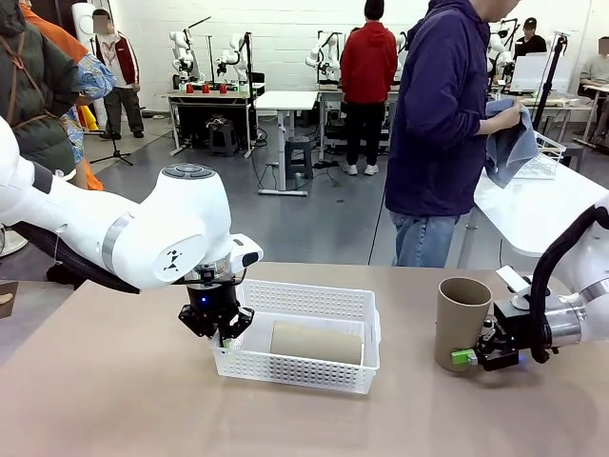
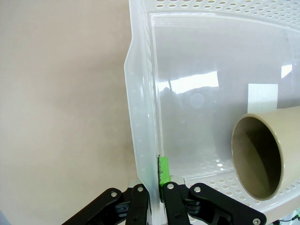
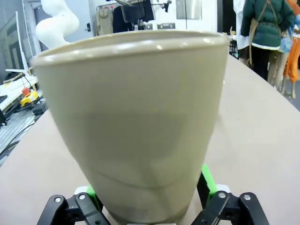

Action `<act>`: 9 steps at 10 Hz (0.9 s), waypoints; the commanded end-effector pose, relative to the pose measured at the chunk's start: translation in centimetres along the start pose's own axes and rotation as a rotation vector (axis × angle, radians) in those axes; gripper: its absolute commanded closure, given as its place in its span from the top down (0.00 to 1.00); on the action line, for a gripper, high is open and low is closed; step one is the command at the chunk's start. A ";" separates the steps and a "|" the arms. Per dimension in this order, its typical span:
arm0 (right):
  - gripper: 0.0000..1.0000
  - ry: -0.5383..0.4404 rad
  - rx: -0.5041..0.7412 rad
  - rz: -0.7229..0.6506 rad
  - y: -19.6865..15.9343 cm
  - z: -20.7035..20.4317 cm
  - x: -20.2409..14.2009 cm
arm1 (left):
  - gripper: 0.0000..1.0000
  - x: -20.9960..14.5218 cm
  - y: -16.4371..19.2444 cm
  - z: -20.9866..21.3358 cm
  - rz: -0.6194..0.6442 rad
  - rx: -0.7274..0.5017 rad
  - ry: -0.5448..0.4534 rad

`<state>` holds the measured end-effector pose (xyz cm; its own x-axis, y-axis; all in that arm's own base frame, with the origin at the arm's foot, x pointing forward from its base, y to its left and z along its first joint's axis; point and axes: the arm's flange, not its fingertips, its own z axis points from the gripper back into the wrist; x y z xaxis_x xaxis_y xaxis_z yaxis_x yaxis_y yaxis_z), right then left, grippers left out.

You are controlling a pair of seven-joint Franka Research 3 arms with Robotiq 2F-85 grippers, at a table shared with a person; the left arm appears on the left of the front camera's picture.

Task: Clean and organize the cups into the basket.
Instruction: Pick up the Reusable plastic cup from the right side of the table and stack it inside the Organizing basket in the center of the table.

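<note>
- upright cup (image 1: 463,322): beige-tan, open end up, on the table (image 1: 114,400) to the right of the basket and apart from it. i cannot tell whether its base rests on the surface or sits just off it.
- my right gripper (image 1: 473,358): comes in level from the right and is clamped low on the upright cup, near its base. in the right wrist view the green pads (image 3: 209,180) press on either side of the cup wall.
- lying cup (image 1: 317,341): also beige-tan, on its side inside the basket, along the length, in the right-hand part of the floor. in the left wrist view its open mouth faces my left fingers and the inside looks bare.
- basket (image 1: 306,297): white, shallow, with lattice walls, at the middle of the table, long side toward me. the floor to the left of the lying cup is bare.
- my left gripper (image 1: 222,335): points straight down at the basket's left short end, jaws pressed together on that wall. in the left wrist view one green pad (image 2: 164,169) sits inside the wall and the other finger outside it.
- far side: a person (image 1: 442,114) stands by a white side table, both hands in a blue-grey cloth (image 1: 509,148). what the cloth wraps is hidden.
</note>
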<state>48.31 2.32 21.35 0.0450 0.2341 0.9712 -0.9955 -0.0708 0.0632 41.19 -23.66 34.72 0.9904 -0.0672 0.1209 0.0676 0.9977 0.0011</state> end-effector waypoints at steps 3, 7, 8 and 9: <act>0.00 -0.043 -0.005 0.036 -0.2 0.1 -0.4 | 0.00 -0.1 0.0 0.2 -0.002 0.002 -0.006; 0.00 -0.022 -0.080 0.003 2.3 0.8 2.4 | 0.00 -0.1 0.0 0.2 -0.002 0.002 -0.006; 0.00 -0.032 -0.154 -0.045 4.3 1.2 5.6 | 0.00 -0.1 0.0 0.2 -0.002 0.002 -0.006; 0.00 -0.009 -0.237 -0.043 6.1 1.7 9.5 | 0.00 -0.1 0.0 0.2 -0.002 0.002 -0.006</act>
<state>45.54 1.48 26.40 0.0548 0.2003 0.9782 -0.9978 0.0483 0.0460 41.20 -23.66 34.71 0.9904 -0.0671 0.1207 0.0675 0.9977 0.0010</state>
